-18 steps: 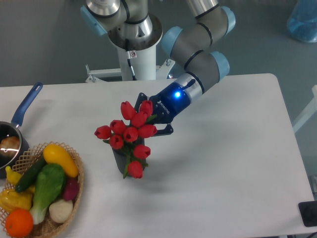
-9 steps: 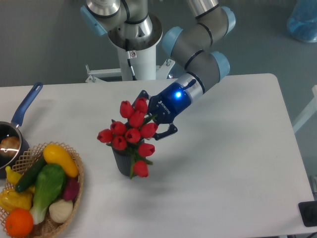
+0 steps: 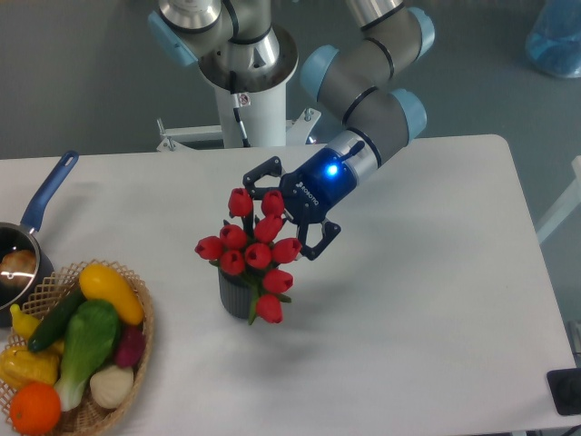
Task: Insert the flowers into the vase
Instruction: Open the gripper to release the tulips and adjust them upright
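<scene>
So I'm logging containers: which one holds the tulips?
The vase, the dark ribbed cylinder beside the gripper; the basket holds vegetables and the saucepan no flowers.

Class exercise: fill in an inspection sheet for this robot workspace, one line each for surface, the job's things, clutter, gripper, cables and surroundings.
Surface: white table, bare on its right side.
Job's things: bunch of red tulips with green stems standing in the short dark grey ribbed vase, which stands upright; one bud droops over its front rim.
Clutter: wicker basket of colourful vegetables at the front left; blue-handled saucepan at the left edge.
Gripper: black two-finger gripper with jaws spread behind the buds, gripping nothing visible.
Cables: black cable by the robot's base behind the table.
Surroundings: grey floor; white robot pedestal behind the table; blue translucent object top right.
</scene>
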`<state>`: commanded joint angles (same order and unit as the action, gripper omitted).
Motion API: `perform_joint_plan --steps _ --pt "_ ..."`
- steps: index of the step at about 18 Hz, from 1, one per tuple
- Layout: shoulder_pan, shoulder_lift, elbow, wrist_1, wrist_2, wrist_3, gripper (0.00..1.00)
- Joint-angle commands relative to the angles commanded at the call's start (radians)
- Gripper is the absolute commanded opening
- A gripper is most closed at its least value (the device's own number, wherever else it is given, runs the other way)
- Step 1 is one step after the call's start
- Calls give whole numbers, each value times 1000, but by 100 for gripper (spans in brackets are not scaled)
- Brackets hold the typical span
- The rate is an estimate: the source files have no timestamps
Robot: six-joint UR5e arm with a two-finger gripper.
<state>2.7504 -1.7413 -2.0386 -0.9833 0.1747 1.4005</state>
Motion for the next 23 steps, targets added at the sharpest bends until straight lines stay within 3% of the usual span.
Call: perform_joint_plan --steps 8,14,18,23 --pt "-18 134 -83 -15 60 -18 100" --pt "-21 138 -88 -17 109 -18 100" --pt "-21 138 -87 -17 232 -14 100" --pt "-21 140 -98 -18 295 -15 100"
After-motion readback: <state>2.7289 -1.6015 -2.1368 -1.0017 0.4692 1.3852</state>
